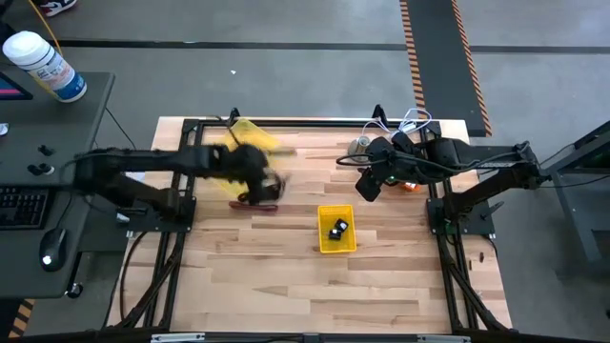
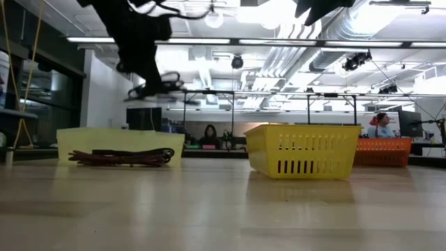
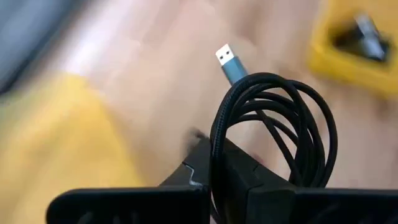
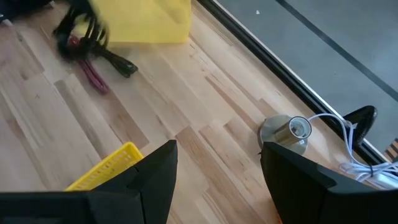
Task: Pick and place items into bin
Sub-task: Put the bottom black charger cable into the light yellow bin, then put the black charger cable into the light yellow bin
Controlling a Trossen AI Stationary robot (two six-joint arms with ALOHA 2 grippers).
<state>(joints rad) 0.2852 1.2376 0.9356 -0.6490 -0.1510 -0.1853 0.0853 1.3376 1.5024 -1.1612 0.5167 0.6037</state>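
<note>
Two dark arms over a wooden table (image 1: 286,276): the left gripper (image 3: 217,177) fingers clamp a coiled black cable (image 3: 273,130) at ten o'clock from the yellow slotted plastic bin (image 1: 335,230), while the right gripper (image 4: 217,180) waits with fingers wide at one o'clock.

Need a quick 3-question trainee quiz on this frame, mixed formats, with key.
1. True or false: the left gripper is shut on the coiled black cable.
2. Multiple choice: where does the bundled dark red cable lie? A) in the yellow bin B) on the table, near the left gripper C) in the right gripper
3. Fill in: the right gripper's fingers are ____ and hold nothing.

Key: 1 true. 2 B. 3 open.
</note>
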